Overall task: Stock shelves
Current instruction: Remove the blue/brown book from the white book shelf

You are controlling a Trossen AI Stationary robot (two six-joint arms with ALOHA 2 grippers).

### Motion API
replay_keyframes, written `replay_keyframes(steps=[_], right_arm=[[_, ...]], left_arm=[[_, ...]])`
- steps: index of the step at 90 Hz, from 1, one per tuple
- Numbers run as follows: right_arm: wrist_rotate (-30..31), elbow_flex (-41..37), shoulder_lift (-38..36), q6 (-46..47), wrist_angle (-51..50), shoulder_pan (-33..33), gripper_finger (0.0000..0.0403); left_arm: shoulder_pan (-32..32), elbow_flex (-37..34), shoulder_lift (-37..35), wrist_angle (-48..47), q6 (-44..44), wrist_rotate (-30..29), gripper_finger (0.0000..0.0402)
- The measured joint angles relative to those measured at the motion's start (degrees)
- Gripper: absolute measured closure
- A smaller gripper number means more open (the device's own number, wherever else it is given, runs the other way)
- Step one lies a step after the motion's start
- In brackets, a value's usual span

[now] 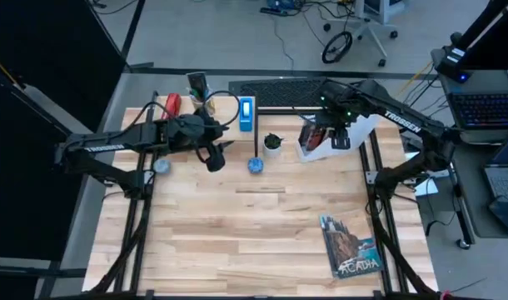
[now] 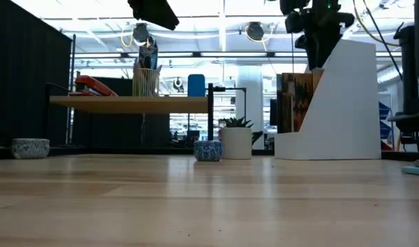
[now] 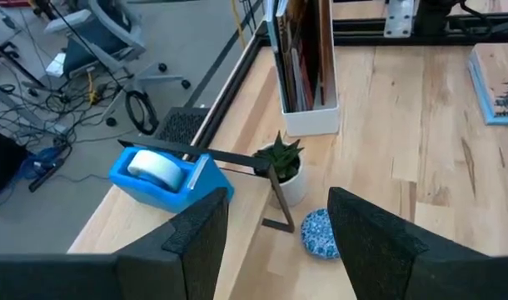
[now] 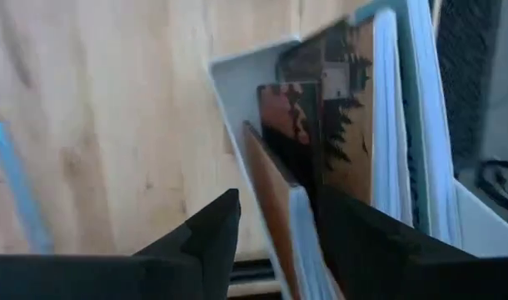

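At upper right of the desk [image 1: 262, 225], right tool [image 4: 275, 221] open over the books in the white file holder [image 2: 347, 103], left tool [image 3: 275, 242] spread above the plank shelf [image 2: 130, 103].

Low plank shelf and white file holder, both at the tabletop's far edge.

The light-wood shelf [image 2: 130, 103] stands level on thin black legs, carrying a red stapler, pencil cup and blue tape dispenser. To its right, well apart, the white file holder [image 2: 343, 110] stands upright with books upright inside, slanted side facing forward.
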Motion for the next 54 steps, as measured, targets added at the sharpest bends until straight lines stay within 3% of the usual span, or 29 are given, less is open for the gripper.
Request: replay_keyframes(steps=[7, 54], right_arm=[[2.1, -0.7, 0.0, 0.1, 0.9, -0.2, 0.0245], [1.1, -0.9, 0.0, 0.9, 1.8, -0.5, 0.0246]], left_arm=[[0.0, 0.0, 0.0, 0.0, 0.2, 0.0, 0.0207], [0.0, 0.0, 0.0, 0.0, 0.2, 0.0, 0.0207]])
